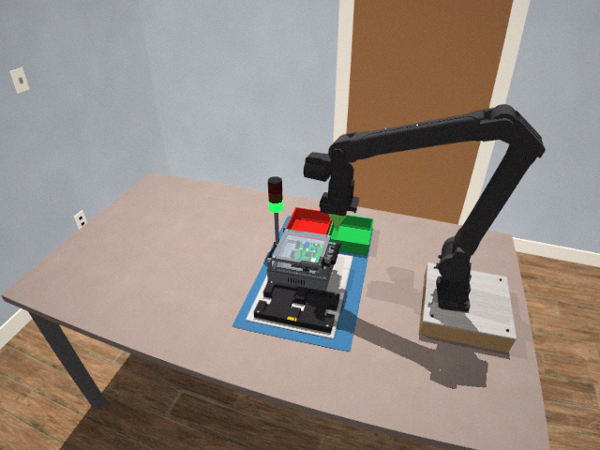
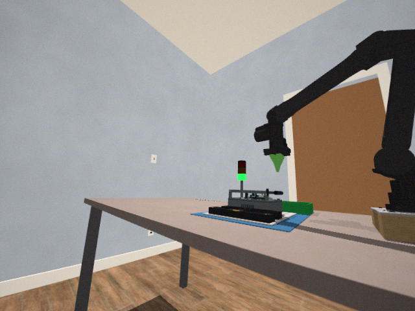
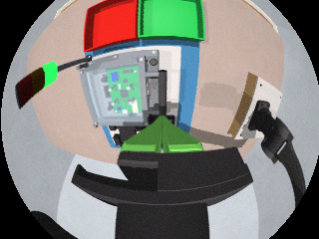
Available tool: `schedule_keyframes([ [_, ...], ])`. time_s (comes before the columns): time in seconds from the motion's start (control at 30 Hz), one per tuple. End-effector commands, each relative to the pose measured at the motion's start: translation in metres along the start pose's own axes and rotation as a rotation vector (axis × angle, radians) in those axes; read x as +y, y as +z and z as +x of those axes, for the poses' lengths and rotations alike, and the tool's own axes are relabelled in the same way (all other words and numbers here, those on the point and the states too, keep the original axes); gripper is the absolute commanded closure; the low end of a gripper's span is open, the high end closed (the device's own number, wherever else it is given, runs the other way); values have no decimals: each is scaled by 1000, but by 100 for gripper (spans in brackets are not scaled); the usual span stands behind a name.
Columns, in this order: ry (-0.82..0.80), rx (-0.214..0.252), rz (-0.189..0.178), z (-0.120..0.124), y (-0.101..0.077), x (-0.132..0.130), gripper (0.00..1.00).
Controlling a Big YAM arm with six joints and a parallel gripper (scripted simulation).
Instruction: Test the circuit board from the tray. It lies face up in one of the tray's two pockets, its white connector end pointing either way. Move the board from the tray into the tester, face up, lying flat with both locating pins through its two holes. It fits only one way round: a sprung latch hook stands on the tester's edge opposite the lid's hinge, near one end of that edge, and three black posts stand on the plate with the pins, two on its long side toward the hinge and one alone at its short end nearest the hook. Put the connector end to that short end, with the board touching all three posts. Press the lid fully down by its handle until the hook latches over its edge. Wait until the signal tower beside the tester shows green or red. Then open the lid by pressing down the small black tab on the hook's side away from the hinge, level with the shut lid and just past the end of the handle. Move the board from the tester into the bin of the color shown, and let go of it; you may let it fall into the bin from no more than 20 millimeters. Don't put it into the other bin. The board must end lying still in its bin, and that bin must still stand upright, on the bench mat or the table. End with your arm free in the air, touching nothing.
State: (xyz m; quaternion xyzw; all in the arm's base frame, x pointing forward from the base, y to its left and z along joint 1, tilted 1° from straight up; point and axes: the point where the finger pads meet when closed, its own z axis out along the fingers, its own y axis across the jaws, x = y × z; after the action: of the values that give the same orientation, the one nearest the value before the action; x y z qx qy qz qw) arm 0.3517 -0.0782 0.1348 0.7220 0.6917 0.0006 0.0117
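The circuit board [image 1: 307, 250] lies in the grey tester [image 1: 300, 263] under its shut clear lid; it also shows in the wrist view [image 3: 123, 90]. The signal tower [image 1: 275, 199] beside the tester shows green, as in the exterior view [image 2: 241, 176]. My gripper [image 1: 337, 221] hangs in the air well above the tester's far side, near the bins. Its green fingers [image 2: 277, 164] are shut together on nothing, as the wrist view [image 3: 161, 138] shows. The lid's black handle [image 2: 275, 192] sticks out on the tester's right.
The red bin [image 1: 307, 220] and the green bin [image 1: 352, 233] stand side by side behind the tester. The black tray [image 1: 296, 309] sits in front of it on the blue mat [image 1: 303, 300]. My arm's base block [image 1: 469, 312] stands at the right.
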Motion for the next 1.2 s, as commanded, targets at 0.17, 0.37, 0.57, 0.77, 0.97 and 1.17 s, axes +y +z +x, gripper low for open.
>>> schedule_keyframes([
  [0.17, -4, 1, -2, 4, -6, 0, 100],
  [0.37, -4, 1, -2, 4, -6, 0, 100],
  [0.57, -4, 1, -2, 4, -6, 0, 100],
  [0.77, -4, 1, -2, 4, -6, 0, 100],
  [0.97, -4, 1, -2, 4, -6, 0, 100],
  [1.17, -4, -3, -27, 3, -16, 7, 100],
])
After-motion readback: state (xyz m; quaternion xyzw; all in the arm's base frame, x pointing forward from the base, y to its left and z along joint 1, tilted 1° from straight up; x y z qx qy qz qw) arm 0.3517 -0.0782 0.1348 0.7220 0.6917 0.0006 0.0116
